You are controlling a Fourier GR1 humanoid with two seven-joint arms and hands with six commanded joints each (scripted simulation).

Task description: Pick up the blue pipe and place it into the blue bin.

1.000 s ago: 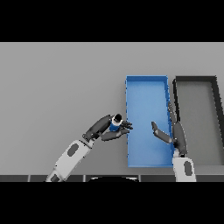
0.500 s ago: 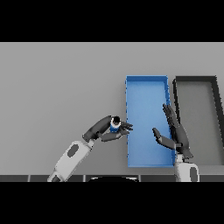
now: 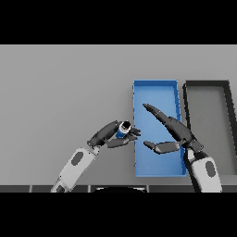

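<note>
Curling my left hand point(image 3: 111, 135) round the blue pipe point(image 3: 123, 130) mid-frame, I judge it light, rigid, slippery; right hand point(image 3: 178, 134) splayed over the blue bin point(image 3: 155, 86).

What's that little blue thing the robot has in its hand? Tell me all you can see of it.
It is the blue pipe, a short blue cylinder with a pale rim around a dark opening, which faces the camera. The left hand holds it, fingers curled round it on one side and thumb below. It sits just left of the blue bin, at its left wall, not yet inside. Its material cannot be told.
</note>
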